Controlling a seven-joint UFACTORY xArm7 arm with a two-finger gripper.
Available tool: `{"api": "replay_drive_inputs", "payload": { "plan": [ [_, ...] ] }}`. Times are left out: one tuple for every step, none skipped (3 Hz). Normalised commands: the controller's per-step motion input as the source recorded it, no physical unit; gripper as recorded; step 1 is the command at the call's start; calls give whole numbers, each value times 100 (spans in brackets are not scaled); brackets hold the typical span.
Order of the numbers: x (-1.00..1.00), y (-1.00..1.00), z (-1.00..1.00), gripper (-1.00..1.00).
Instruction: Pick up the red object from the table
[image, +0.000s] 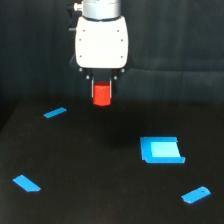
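The red object (102, 95) is a small stubby red-orange block held between the fingers of my gripper (102, 93). The gripper hangs from a white housing at the top middle of the exterior view. It is shut on the block and holds it above the black table (90, 175). The block's lower end pokes out below the fingertips, and it touches nothing else.
Flat blue pieces lie on the table: a thin one (54, 113) at the left, one (27, 183) at the front left, a larger square one (162, 150) at the right, and one (196, 194) at the front right. A dark curtain hangs behind.
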Motion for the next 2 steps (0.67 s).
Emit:
{"api": "replay_drive_inputs", "payload": {
  "plan": [
    [6,0,2,-100],
    [7,3,2,-94]
  ]
}}
